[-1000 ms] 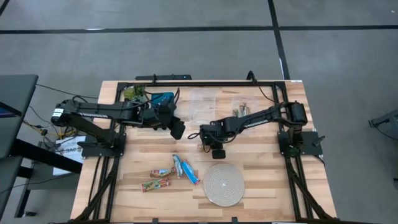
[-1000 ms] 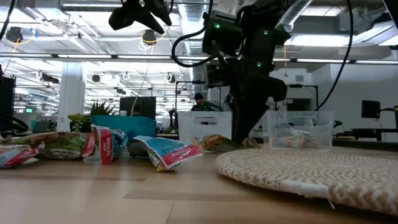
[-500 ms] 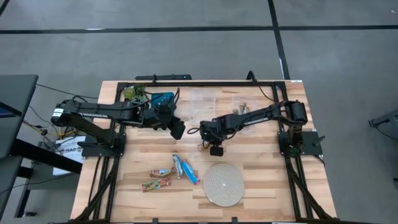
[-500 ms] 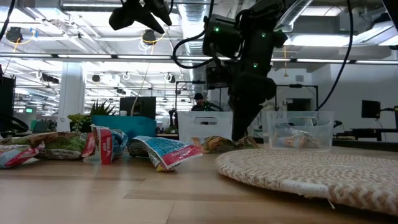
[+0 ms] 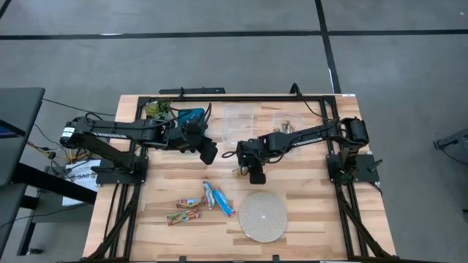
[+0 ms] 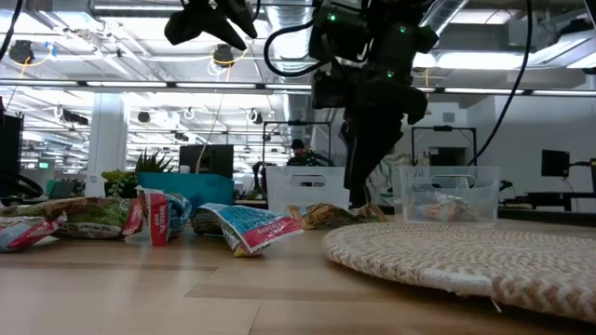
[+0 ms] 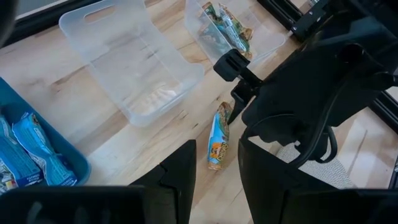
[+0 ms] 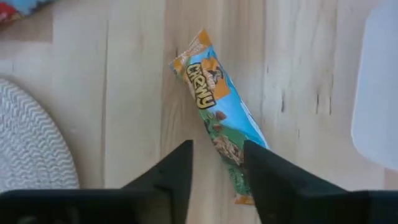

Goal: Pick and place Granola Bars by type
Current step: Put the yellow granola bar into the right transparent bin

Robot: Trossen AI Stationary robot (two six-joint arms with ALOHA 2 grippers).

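Observation:
A tan-gold and teal granola bar (image 8: 219,118) lies flat on the table by itself, also seen in the left wrist view (image 7: 217,138) and the high view (image 5: 238,170). My right gripper (image 8: 217,148) is open, pointing down over the bar's one end, with a finger on either side of it and not touching it (image 5: 256,173) (image 6: 358,200). My left gripper (image 5: 208,151) is open and hangs in the air left of it (image 7: 217,144). Four more bars, red-green-brown (image 5: 189,203) (image 5: 181,216) and blue (image 5: 219,199), lie near the table's near edge.
A round white woven disc (image 5: 263,216) (image 6: 466,251) lies near the front, right of the loose bars. Along the far edge stand a blue bin with blue bars (image 7: 25,143), an empty-looking clear bin (image 7: 134,68) and a clear bin holding bars (image 7: 227,31).
My right gripper has risen slightly over the tan-gold bar. The bar and the left arm have stayed where they were.

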